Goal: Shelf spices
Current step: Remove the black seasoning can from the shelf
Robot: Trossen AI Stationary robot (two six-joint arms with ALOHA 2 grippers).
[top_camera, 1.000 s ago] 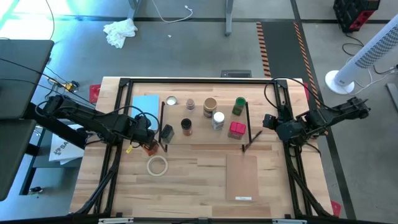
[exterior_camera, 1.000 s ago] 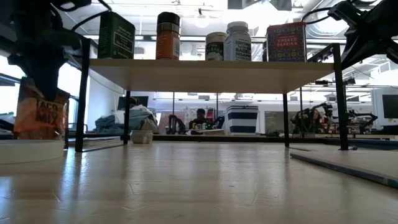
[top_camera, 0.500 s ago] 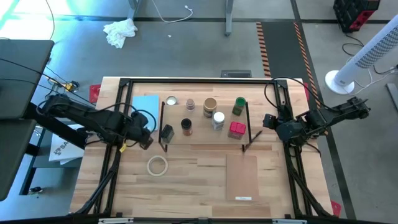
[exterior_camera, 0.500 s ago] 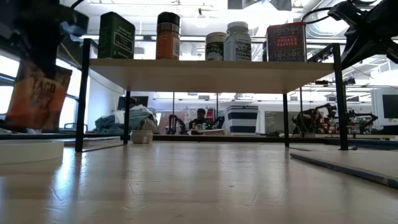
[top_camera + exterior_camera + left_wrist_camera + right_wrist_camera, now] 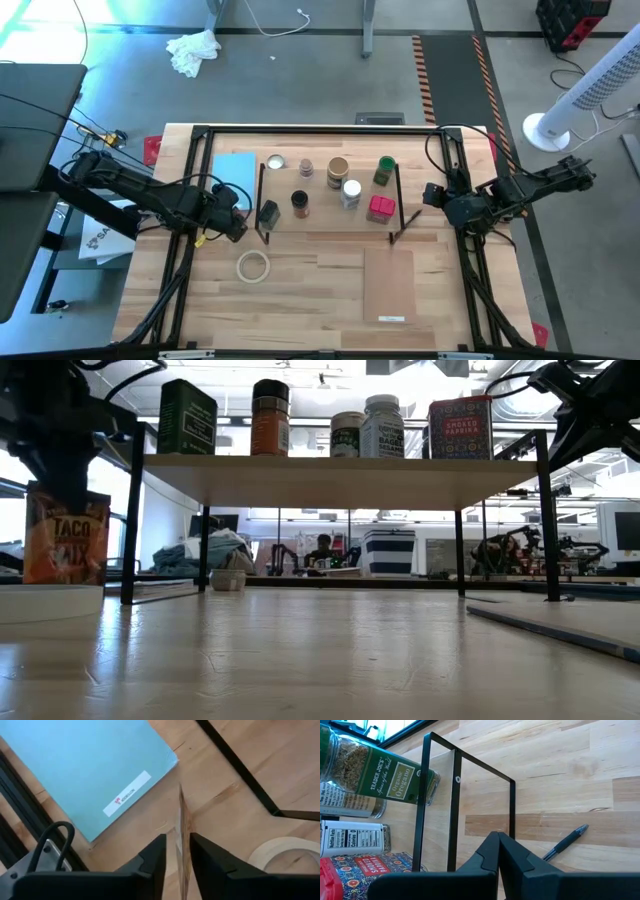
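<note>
Orange and upright, one packet printed "TACO MIX" is seen at the far left of the low view, just outside the shelf's left end frame. The left gripper is placed directly above it, and in the left wrist view the packet is seen edge-on within that gripper; whether it is clamped or released cannot be told. The packet's lower edge is hidden behind one white tape ring. From above, the left gripper is found between one light-blue pad and the tape ring, over the pale wooden table.

Further right, one shelf with a pale plank top and black wire end frames is set across the middle of the table. Eight small spice containers are counted within its outline from above:
- a dark tin
- a small silvery pot
- a brown-topped jar
- a pinkish-topped jar
- a tan-topped jar
- a white-topped jar
- a green-topped jar
- a red tin

In the low view five of them are shown standing on the plank, and one small pale pot is seen on the table beneath or behind it.

One thin flat board is laid nearer the front, and one pen lies by the shelf's right end frame.

At the right, the right gripper is held beside that frame, well apart from the packet, with its jaws pressed together and nothing between them.
</note>
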